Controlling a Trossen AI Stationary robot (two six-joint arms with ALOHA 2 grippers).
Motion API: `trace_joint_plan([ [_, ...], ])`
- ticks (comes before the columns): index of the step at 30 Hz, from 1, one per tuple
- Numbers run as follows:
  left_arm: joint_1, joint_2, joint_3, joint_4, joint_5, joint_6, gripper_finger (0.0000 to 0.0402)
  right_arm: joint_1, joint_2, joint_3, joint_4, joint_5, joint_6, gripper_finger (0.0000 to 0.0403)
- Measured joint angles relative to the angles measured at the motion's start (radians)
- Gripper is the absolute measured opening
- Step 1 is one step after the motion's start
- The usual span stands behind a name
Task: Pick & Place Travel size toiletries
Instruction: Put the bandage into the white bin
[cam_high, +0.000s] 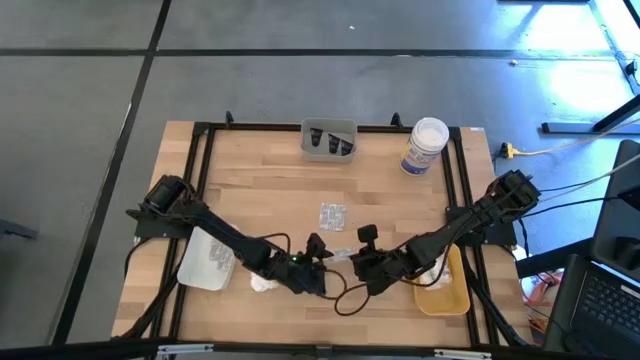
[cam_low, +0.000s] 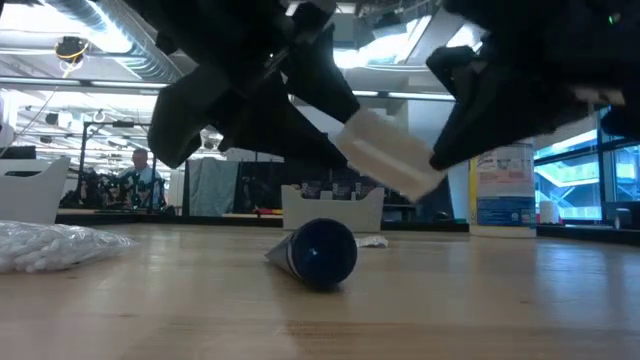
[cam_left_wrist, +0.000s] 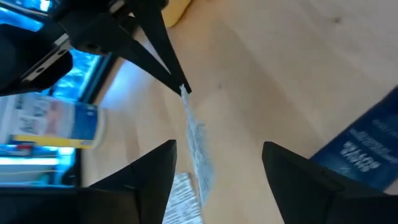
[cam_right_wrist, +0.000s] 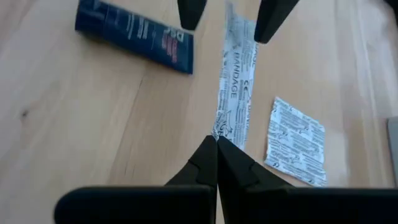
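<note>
Writing on the packet (cam_right_wrist: 235, 87) reads "BANDAGE"; I see my right gripper (cam_right_wrist: 216, 144) pinching its end above mid-table, while my left gripper's (cam_left_wrist: 214, 168) fingers straddle its other end, spread. A second printed packet (cam_right_wrist: 295, 142) and a dark blue tube (cam_right_wrist: 134, 35) lie on the table (cam_right_wrist: 74, 112) beneath.

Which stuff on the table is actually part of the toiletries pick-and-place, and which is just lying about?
Job:
- bandage packet, pinched by the right hand, with the left hand open around its far end
- dark tube
- silvery blister packet
- white puffy bundle

Lying about:
- white jar with blue label
- grey tray, white tray and yellow tray, which are containers, not toiletries
</note>
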Motion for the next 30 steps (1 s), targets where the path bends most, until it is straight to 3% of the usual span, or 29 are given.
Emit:
trace_joint_plan([
  [14, 0.007, 0.000, 0.000, 0.098, -0.103, 0.105, 0.0182, 0.000, -0.060, 0.000, 0.008, 0.003, -0.008, 0.0000],
  [23, -0.034, 0.000, 0.000, 0.068, -0.094, 0.059, 0.0134, 0.000, -0.060, 0.000, 0.007, 0.003, -0.008, 0.0000],
  [30, -0.044, 0.000, 0.000, 0.068, -0.157, 0.052, 0.0098, 0.000, -0.060, 0.000, 0.007, 0.003, -0.008, 0.0000],
])
